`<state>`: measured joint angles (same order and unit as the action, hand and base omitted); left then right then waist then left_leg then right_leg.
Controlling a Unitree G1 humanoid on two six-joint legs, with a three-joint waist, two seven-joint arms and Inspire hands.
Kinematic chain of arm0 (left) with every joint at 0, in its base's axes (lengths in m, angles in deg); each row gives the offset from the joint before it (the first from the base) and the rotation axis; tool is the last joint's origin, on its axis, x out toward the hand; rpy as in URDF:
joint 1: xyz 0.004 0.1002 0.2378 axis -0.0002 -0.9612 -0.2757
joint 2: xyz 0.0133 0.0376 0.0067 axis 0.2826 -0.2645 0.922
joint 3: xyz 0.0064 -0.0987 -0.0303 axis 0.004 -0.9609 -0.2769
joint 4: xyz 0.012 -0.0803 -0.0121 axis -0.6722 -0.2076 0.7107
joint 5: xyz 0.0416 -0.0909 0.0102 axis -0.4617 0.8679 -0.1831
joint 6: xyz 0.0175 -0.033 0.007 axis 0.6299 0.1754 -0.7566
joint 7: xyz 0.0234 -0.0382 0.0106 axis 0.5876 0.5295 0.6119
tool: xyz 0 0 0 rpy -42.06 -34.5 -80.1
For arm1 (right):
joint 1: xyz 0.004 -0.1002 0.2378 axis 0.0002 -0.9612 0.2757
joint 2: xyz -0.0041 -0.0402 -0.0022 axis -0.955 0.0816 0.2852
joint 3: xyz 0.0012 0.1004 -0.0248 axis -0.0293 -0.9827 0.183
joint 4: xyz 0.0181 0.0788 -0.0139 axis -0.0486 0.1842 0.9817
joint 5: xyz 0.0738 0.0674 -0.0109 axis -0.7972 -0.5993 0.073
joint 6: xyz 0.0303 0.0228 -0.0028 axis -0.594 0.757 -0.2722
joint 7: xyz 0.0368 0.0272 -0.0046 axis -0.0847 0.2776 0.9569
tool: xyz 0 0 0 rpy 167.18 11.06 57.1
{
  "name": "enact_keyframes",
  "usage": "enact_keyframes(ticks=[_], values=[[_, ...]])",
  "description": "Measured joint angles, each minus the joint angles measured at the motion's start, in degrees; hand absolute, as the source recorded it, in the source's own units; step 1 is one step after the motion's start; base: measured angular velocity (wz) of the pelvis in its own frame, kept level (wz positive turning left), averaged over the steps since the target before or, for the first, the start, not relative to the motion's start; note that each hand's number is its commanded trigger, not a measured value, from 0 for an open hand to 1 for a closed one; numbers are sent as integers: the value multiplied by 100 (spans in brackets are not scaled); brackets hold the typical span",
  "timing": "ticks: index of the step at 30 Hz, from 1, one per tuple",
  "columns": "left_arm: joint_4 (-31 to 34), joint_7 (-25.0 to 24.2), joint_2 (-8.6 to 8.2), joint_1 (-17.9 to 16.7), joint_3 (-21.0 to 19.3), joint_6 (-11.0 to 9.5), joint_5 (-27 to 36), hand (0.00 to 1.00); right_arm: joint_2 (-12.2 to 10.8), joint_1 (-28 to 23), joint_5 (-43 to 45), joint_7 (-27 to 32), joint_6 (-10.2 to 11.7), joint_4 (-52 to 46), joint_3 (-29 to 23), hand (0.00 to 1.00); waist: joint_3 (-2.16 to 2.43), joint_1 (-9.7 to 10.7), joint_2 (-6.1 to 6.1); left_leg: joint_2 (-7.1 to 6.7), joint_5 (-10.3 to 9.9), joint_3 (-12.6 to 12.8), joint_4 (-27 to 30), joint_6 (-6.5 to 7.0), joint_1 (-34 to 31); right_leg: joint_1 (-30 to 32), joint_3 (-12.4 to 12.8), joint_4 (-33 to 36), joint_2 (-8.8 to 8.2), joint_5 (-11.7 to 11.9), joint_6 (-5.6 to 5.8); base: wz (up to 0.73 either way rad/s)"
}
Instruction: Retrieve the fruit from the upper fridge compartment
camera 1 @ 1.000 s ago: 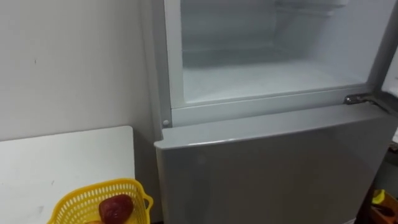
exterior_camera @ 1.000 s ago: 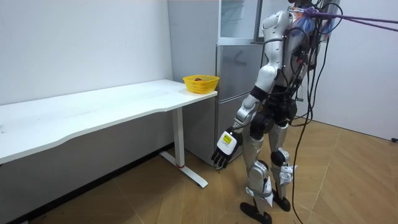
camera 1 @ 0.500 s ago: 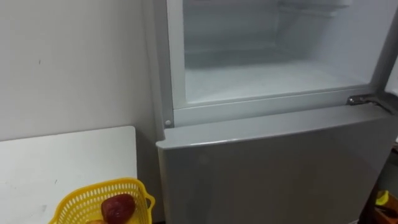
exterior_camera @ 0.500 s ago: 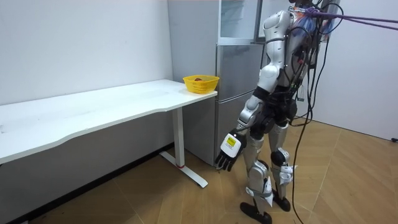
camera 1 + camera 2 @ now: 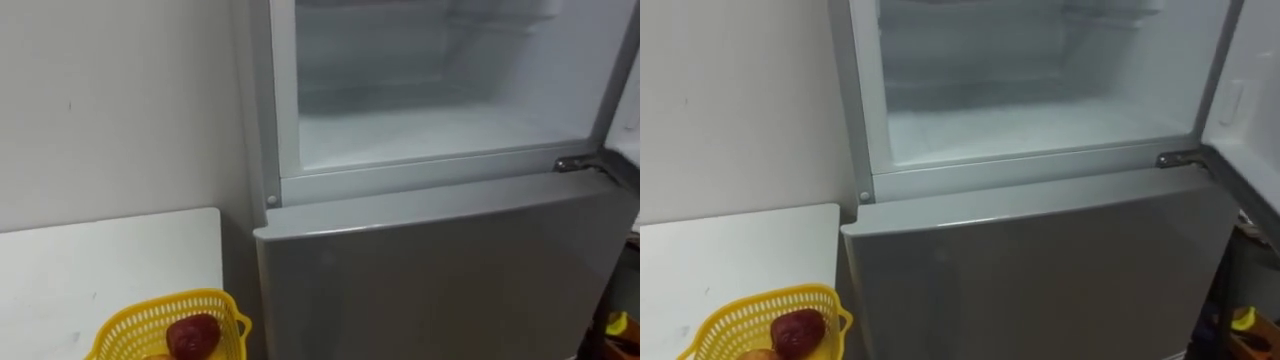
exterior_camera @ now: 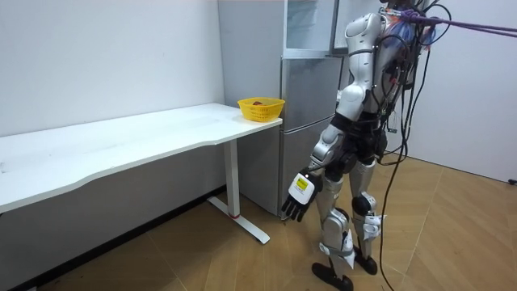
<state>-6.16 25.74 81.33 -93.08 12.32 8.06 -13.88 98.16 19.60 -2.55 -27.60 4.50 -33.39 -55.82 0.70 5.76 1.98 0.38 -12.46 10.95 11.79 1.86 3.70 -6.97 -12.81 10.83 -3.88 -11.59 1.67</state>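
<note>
- Upper fridge compartment: stands open, white floor & back wall in sight.
- Yellow basket on white surface, left of fridge, holds the red fruit.
- Room view: robot faces fridge; left hand hangs by thigh, fingers relaxed, holding nothing.
- Right eye view: open door's inner side at right edge.

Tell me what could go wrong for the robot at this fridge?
The upper fridge shelf looks bare, so a reach might find nothing. The yellow basket sits at the table corner beside the fridge; the left hand, hanging low, could bump it when raised.
</note>
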Motion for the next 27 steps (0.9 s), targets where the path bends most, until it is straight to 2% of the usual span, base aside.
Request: enact_keyframes(ticks=[6,10,15,20,24,27], values=[[-24,11,7,-12,127,1,-55,0,1,-1,702,-256,-6,-218,269,0,-3,7,22,-5,4,-1,4,1,0,-40,-2,-5,0,2,-2,0],[-81,4,11,-8,136,0,-233,0,2,-1,1129,-288,-118,-386,433,0,-6,-12,87,-5,6,0,6,1,10,-60,-10,-7,0,2,-2,0],[-159,-8,40,0,207,1,-340,0,5,-1,1551,-337,-210,-434,567,0,-9,-139,158,-5,5,-15,19,3,-6,-67,-27,-16,-1,4,-4,1],[-171,-42,36,5,250,13,-335,0,30,-2,1792,-381,-251,-676,686,0,5,-148,90,5,1,-80,120,12,-193,37,-145,-14,-10,19,-12,10],[-170,-43,48,6,361,67,-334,0,175,-1,1849,-381,-284,-757,867,0,16,-155,34,7,2,-97,134,11,-207,40,-158,-13,-8,19,-12,3],[-173,-42,69,6,361,116,-325,0,185,-1,1965,-417,-417,-860,961,0,11,-155,42,17,3,-107,149,8,-207,26,-177,-13,-1,20,-13,2]])
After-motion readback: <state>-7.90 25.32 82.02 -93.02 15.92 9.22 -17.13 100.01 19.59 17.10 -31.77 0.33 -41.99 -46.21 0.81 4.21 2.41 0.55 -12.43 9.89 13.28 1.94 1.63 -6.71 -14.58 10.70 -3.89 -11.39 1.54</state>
